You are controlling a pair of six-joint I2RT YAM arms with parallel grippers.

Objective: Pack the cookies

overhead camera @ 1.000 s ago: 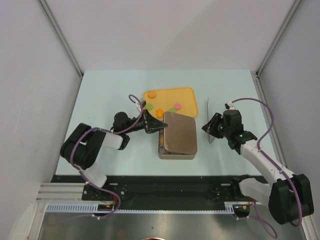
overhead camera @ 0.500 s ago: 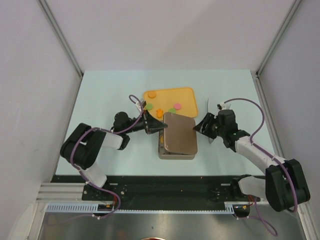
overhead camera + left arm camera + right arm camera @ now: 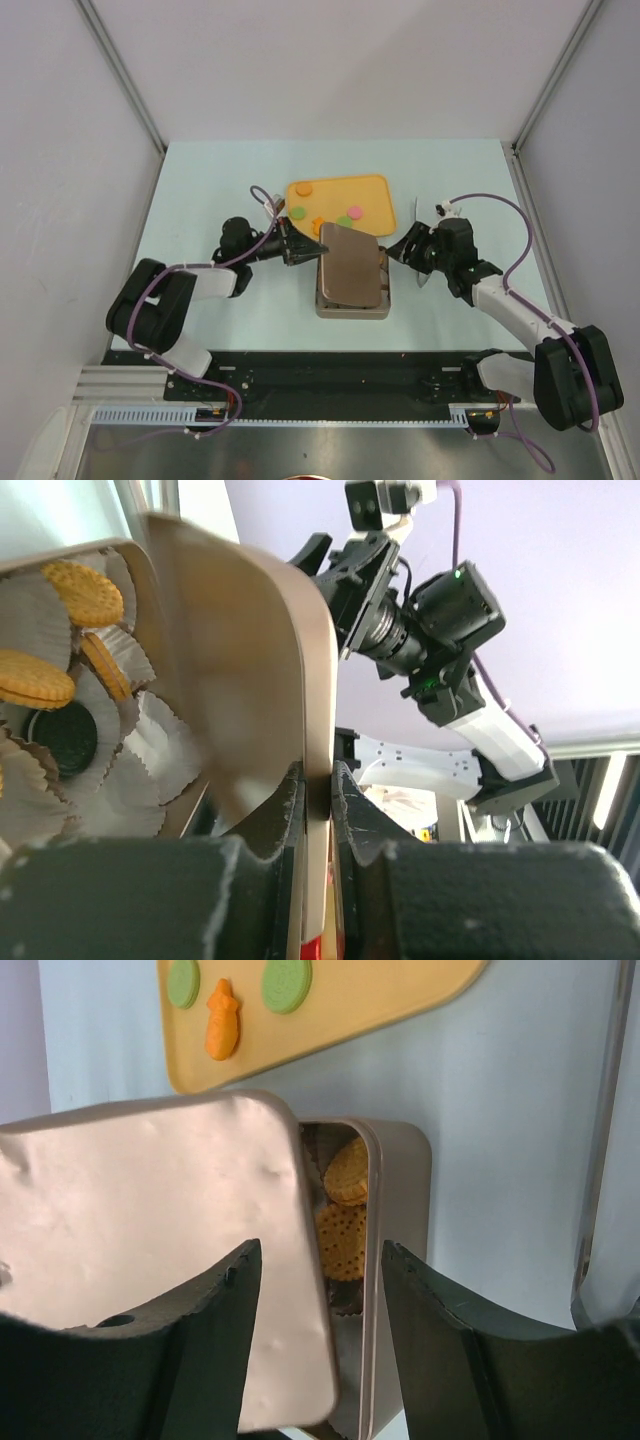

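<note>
Cookies (image 3: 354, 211) lie loose on an orange tray (image 3: 378, 188) at the far side of the table (image 3: 200, 180): one pink, two green, a round orange one and an orange flower shape. More sit in white paper cups (image 3: 150, 735) inside the tin (image 3: 350, 310) just in front of the tray: round orange biscuits and one black. The lid (image 3: 350, 265) stands tilted over the tin. The left gripper (image 3: 298, 254) pinches the lid's left edge between its fingers. The right gripper (image 3: 400, 250) hangs close by the lid's right side, jaws spread, holding nothing.
</note>
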